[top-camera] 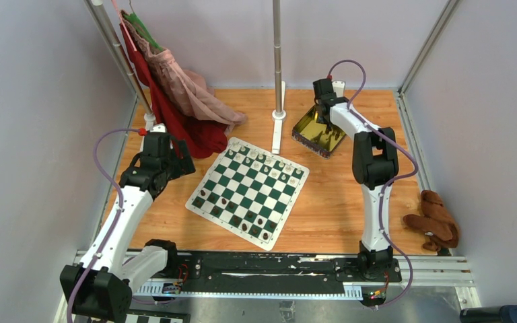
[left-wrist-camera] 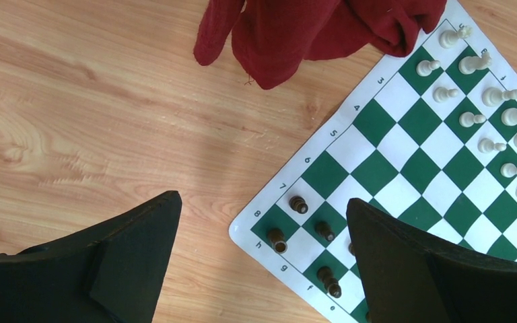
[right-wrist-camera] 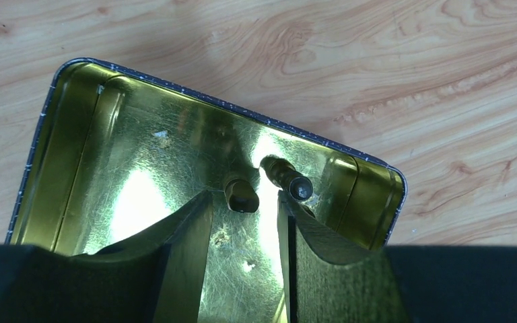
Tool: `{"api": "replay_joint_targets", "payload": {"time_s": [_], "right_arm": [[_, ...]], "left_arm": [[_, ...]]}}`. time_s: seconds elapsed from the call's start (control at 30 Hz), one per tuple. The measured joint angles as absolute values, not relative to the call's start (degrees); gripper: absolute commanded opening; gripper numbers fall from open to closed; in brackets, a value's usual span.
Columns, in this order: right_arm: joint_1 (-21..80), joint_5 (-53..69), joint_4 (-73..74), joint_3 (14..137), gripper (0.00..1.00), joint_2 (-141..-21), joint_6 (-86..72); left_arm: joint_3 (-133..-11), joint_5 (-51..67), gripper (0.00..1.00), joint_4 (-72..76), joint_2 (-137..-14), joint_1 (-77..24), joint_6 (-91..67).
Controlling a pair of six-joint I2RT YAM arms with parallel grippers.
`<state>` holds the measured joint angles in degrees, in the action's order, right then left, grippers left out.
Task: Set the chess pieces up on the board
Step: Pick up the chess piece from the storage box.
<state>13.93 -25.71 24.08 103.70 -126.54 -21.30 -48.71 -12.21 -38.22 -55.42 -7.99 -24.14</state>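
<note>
Right tool (right-wrist-camera: 244, 202) parted over dark chess pieces (right-wrist-camera: 286, 176) standing in gold tin (right-wrist-camera: 134, 188); left tool (left-wrist-camera: 262, 198) wide open.

Table, centre: board (top-camera: 249, 189) carrying chess pieces (top-camera: 263, 162) in rows along its far and near sides; pole stand (top-camera: 278, 116) behind it; hung garments (top-camera: 188, 114) behind-left, touching its far corner; tray (right-wrist-camera: 108, 155) behind-right, holding more pieces (right-wrist-camera: 241, 195) standing upright; soft toy (top-camera: 437, 219) far right.
</note>
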Motion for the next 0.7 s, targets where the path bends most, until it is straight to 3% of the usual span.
{"api": "replay_joint_targets", "payload": {"time_s": [0.27, 0.57, 0.7], "right_arm": [[13.5, -25.0, 24.0, 103.6, 0.39, -127.2, -21.4], [12.8, -24.2, 23.7, 103.5, 0.14, -127.5, -21.5], [12.6, -23.9, 23.6, 103.5, 0.08, -127.5, -21.4]], "left_arm": [[-48.7, -12.2, 1.00, -38.2, -56.2, -8.0, -24.2], [-48.7, -12.2, 1.00, -37.8, -56.8, -8.0, -24.2], [-48.7, -12.2, 1.00, -37.8, -57.0, -8.0, -24.2]]}}
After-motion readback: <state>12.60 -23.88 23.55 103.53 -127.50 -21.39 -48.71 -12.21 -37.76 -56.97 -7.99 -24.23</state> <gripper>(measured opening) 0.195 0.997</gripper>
